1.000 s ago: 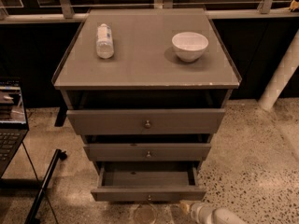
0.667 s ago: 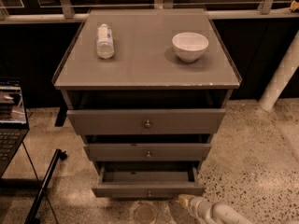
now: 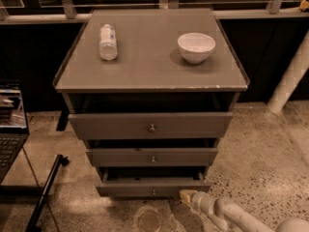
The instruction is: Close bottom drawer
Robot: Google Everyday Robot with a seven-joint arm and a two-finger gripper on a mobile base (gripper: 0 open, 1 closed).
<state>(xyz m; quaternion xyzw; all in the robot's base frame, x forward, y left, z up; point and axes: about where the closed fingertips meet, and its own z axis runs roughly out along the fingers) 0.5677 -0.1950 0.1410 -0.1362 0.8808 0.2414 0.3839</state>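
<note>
The grey cabinet (image 3: 149, 66) has three drawers, all pulled out a little. The bottom drawer (image 3: 145, 189) is the lowest, a slim grey front with a small knob (image 3: 154, 193), standing only slightly out from the cabinet. My gripper (image 3: 186, 195) is at the end of the white arm coming in from the lower right. Its tip touches the right end of the bottom drawer's front. The middle drawer (image 3: 152, 157) and the top drawer (image 3: 150, 125) stand above it, also partly out.
A plastic bottle (image 3: 107, 41) lies on the cabinet top at left and a white bowl (image 3: 196, 47) stands at right. A laptop (image 3: 10, 124) sits at the far left, a black stand leg (image 3: 46, 192) on the speckled floor, a white post (image 3: 289, 79) at right.
The bottom drawer has slid inward, showing less of its inside than before. My gripper has moved up and left along with the drawer front.
</note>
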